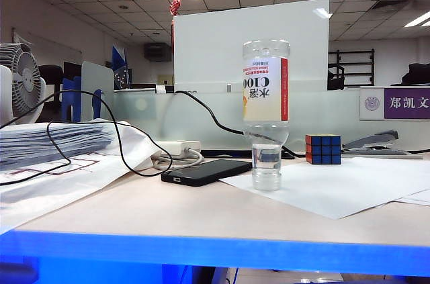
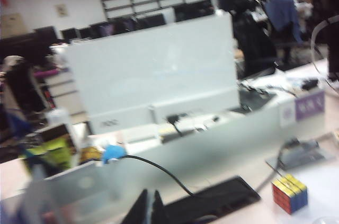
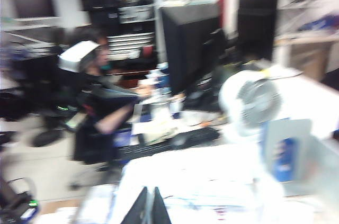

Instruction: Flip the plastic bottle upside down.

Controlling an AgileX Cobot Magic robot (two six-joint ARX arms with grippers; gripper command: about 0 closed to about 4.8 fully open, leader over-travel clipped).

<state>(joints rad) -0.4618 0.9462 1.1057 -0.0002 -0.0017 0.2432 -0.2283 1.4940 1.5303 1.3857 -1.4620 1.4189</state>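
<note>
The plastic bottle point(image 1: 267, 113) stands upside down on its neck on a white sheet of paper point(image 1: 336, 186) in the exterior view, its C100 label inverted, a little water in the neck. Neither arm shows in that view. In the left wrist view my left gripper point(image 2: 149, 200) is shut with nothing between its fingers, raised and pointing across the table toward the frosted divider point(image 2: 175, 168); only the bottle's upturned base just shows at the bottom right corner of that view. In the blurred right wrist view my right gripper point(image 3: 149, 197) is shut and empty, pointing over white papers point(image 3: 212, 192).
A Rubik's cube point(image 1: 323, 149) point(image 2: 290, 193) stands right of the bottle, a black phone point(image 1: 207, 171) point(image 2: 212, 201) with a cable left of it. A stapler point(image 1: 376, 143), a paper stack point(image 1: 54, 143), a white fan point(image 1: 20, 82) point(image 3: 251, 99) and a white board point(image 1: 252, 45) surround them.
</note>
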